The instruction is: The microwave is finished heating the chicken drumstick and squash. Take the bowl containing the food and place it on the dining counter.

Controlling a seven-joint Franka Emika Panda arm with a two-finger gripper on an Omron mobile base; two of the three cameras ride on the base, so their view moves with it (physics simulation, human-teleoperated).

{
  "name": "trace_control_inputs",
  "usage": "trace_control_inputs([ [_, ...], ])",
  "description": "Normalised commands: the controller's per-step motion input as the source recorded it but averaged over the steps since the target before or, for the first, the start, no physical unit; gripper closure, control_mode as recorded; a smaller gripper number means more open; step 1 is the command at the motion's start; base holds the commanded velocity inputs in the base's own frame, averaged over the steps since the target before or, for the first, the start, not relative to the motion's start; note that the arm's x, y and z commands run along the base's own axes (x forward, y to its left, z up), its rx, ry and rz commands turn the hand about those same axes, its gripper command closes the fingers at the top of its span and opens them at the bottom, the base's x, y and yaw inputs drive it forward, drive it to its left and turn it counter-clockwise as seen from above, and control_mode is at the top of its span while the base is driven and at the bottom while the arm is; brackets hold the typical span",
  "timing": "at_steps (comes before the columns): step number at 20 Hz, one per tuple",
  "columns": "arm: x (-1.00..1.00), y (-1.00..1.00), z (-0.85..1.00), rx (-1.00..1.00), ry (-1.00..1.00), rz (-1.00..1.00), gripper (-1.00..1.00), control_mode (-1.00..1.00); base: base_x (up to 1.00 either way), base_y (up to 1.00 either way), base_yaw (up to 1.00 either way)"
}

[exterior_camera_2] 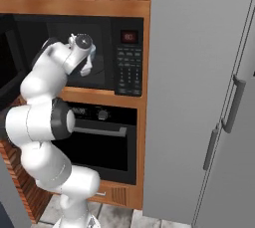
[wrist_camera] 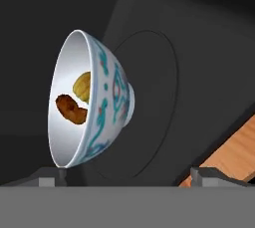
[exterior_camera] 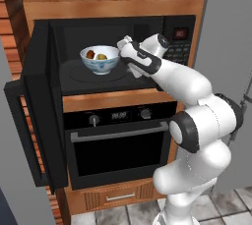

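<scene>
- Microwave [exterior_camera: 106, 54]: its door [exterior_camera: 37, 116] hangs fully swung out, so the cavity is reachable from the front.
- Bowl [exterior_camera: 100, 59]: it sits above the round turntable [exterior_camera: 93, 73] inside the microwave, apparently resting on it, though contact cannot be confirmed.
- Contents: the brown drumstick [wrist_camera: 71, 109] and yellow squash [wrist_camera: 83, 85] lie low in the bowl, close to each other.
- Gripper [exterior_camera: 122, 54]: it reaches into the microwave from the keypad [exterior_camera: 179, 47] side, at the bowl's rim. In the hand view the two fingertips [wrist_camera: 47, 179] stand wide apart, and the bowl's rim meets one of them; whether the jaws pinch the rim cannot be told.
- Judgement: the sideways approach likely suits the low cavity roof.
- Remaining: carrying the bowl to the dining counter.
</scene>
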Motion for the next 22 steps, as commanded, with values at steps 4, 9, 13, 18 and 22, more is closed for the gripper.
trace_control_inputs([
  [4, 0.7, 0.3, -0.02, -0.03, 0.02, 0.0, -1.0, -1.0, 0.0, 0.0, 0.0],
  [9, 0.67, 0.25, -0.07, -0.06, 0.04, 0.0, -1.0, -1.0, 0.0, 0.0, 0.0],
  [13, 0.47, 0.17, -0.14, -0.07, 0.05, 0.0, -1.0, -1.0, 0.0, 0.0, 0.0],
  [18, 0.32, 0.1, -0.2, -0.07, 0.03, 0.0, -1.0, -1.0, 0.0, 0.0, 0.0],
  [22, 0.3, 0.07, -0.14, -0.05, 0.01, 0.0, -1.0, -1.0, 0.0, 0.0, 0.0],
])
